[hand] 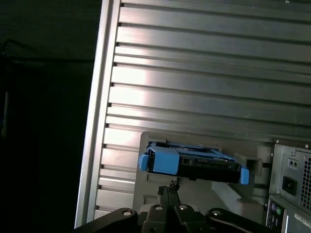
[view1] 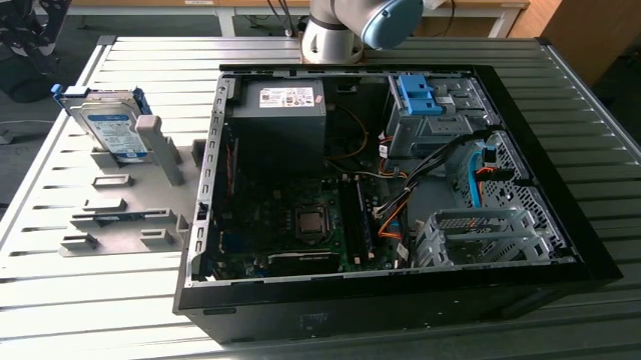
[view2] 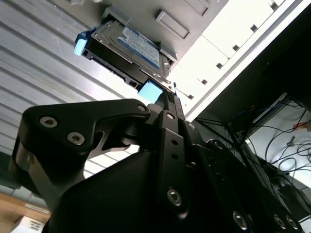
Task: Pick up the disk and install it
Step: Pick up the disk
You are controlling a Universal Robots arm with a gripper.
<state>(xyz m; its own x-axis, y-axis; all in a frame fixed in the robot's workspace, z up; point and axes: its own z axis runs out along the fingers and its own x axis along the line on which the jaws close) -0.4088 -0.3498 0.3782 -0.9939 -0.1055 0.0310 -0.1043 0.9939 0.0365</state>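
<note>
A silvery slatted metal table (view1: 90,300) is carrying a computer case and a fixture plate in the exterior view. On it, a large black computer tower case (view1: 591,255) is lying on its side with the panel off, exposing a dark circuit board, a grey boxy power supply (view1: 278,112) and bundles of coloured cables. At the far edge of the table, behind the case, the pale grey and light-blue robot arm (view1: 341,30) is rising out of the picture.

Inside the case, towards the exterior view's right, a grey metal drive bay is carrying a blue plastic latch bracket (view1: 419,94), and nearer the camera a perforated grey metal cage (view1: 481,232) is sitting open.

At the exterior view's left of the case, a flat grey fixture plate (view1: 120,225) with small raised blocks is resting on the table. The disk (view1: 105,124), a flat silver hard drive with a white and light-blue label and a blue plastic carrier frame, is standing on edge in this fixture, outside the case, just behind a grey upright post (view1: 161,146).

In both wrist views the black gripper (hand: 167,187) (view2: 171,97) is pointing towards the disk (hand: 194,162) (view2: 131,48), apart from it, its fingers lying closed together and gripping nothing.
</note>
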